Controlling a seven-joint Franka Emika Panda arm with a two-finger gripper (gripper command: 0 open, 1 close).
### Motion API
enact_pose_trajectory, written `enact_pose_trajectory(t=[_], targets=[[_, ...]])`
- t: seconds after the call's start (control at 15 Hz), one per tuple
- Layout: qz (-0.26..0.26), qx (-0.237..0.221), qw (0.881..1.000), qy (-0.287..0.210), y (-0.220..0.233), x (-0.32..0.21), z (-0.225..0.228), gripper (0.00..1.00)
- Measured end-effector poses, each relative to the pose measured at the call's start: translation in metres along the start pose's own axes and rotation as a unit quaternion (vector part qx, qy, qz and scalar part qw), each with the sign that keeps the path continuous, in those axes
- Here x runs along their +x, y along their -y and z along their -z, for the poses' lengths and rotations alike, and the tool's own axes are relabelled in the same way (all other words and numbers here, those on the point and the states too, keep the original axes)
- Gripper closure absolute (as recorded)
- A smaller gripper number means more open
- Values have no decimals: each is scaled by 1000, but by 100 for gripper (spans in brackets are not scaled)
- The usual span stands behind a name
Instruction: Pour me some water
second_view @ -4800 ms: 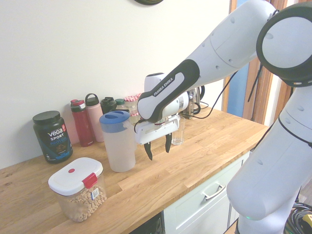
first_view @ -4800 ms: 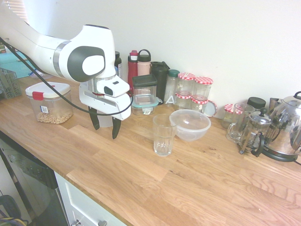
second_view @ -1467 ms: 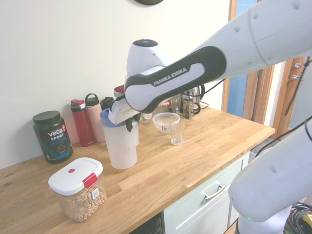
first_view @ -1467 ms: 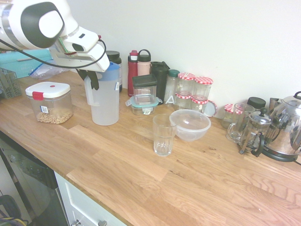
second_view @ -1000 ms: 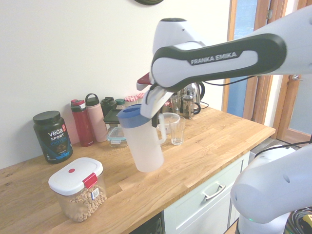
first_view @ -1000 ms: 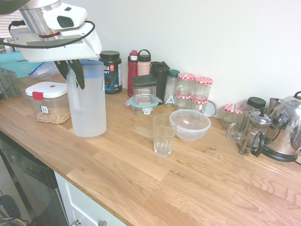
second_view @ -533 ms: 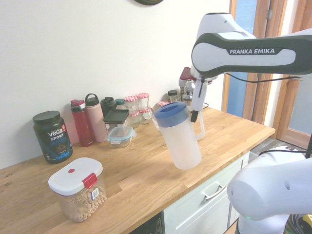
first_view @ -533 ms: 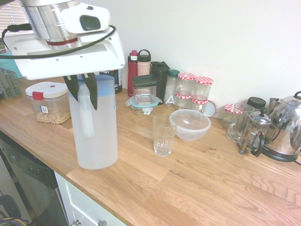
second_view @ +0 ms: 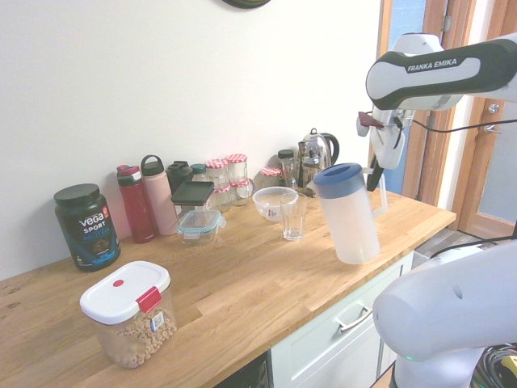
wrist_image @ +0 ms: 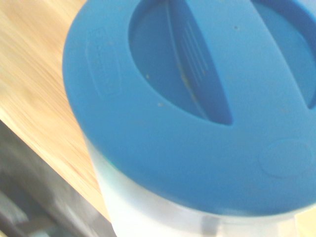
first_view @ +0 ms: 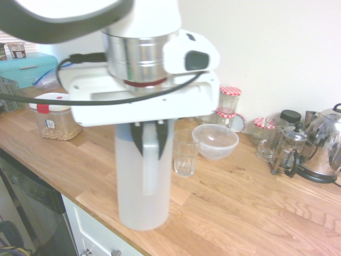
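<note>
Here my gripper (first_view: 149, 140) clamped tight on jug (second_view: 349, 217) handle, jug lifted clear of counter (second_view: 242, 291), near front edge. Second exterior view shows jug tilted, beside glass (second_view: 293, 216). Wrist view fills mostly with blue lid (wrist_image: 197, 98).

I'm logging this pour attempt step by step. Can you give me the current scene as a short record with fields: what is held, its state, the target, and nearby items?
held item: jug, gripped by its side handle in the gripper
jug state: lifted off the counter, slightly tilted, blue lid on
target: drinking glass, upright on the counter, apart from the jug
pouring: not yet started
nearby: clear bowl behind the glass; cereal box near the counter's front edge
</note>
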State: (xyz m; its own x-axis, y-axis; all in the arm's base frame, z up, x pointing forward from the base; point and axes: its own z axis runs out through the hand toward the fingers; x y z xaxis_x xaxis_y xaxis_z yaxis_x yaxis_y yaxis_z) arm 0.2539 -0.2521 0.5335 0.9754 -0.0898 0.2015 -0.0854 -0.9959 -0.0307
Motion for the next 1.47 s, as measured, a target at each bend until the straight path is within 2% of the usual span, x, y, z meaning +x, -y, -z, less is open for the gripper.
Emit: enact_pose_trajectory(t=[0.2,0.47,0.8,1.07,1.47], targets=[[7,-31,999,18,-27,36,12,100],[53,-100,993,45,-5,84,24,100],[93,-225,966,85,55,126,5,100],[102,-297,945,91,82,143,-3,100],[114,-348,924,110,97,154,-19,100]])
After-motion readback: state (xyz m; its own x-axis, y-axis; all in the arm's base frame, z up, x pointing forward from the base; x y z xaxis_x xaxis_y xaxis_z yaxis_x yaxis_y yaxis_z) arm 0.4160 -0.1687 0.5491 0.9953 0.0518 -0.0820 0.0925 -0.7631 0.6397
